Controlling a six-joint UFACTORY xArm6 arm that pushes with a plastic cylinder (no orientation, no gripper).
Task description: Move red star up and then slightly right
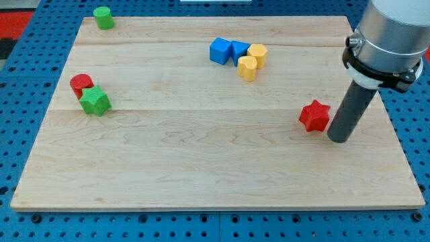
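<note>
The red star lies on the wooden board at the view's right, about mid-height. My tip rests on the board just right of the star and a little below it, close to it but with a small gap showing. The dark rod rises from the tip to the grey arm body at the view's top right.
A blue cube, a second blue block and two yellow blocks cluster at the top centre. A red cylinder touches a green star at the left. A green cylinder stands at the top left corner.
</note>
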